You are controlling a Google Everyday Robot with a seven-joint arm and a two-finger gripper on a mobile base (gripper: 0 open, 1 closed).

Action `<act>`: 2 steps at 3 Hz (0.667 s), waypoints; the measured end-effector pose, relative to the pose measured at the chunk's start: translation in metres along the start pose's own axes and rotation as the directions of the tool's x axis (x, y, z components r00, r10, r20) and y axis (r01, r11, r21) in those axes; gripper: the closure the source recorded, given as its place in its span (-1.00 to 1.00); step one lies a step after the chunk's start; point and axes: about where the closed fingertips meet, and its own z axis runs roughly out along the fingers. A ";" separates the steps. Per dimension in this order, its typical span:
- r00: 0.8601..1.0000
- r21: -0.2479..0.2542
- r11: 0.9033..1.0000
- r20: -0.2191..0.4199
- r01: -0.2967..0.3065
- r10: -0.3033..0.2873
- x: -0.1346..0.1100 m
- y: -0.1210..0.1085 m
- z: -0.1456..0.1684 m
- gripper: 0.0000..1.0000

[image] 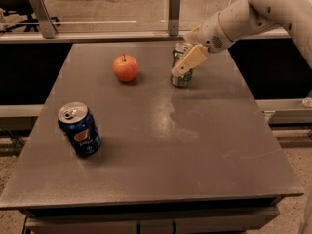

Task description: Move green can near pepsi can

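Observation:
The green can [185, 78] stands upright at the far middle-right of the grey table [204, 150]. My gripper [183, 63] reaches in from the upper right and sits at the can, with its tan tip lying across the can's front and hiding much of its side. The can rests on the table. The pepsi can [80, 130], dark blue with the round logo and a silver top, stands upright near the front left, far from the green can.
A red apple [126, 68] sits on the table to the left of the green can. A metal rail with upright posts [174, 11] runs behind the table's far edge. My white arm [253, 18] crosses the upper right.

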 end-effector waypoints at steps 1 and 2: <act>1.000 -0.005 1.000 0.000 0.000 0.000 0.000 0.001 0.003 -0.20; 1.000 -0.011 1.000 0.000 0.001 -0.001 0.000 0.002 0.006 0.27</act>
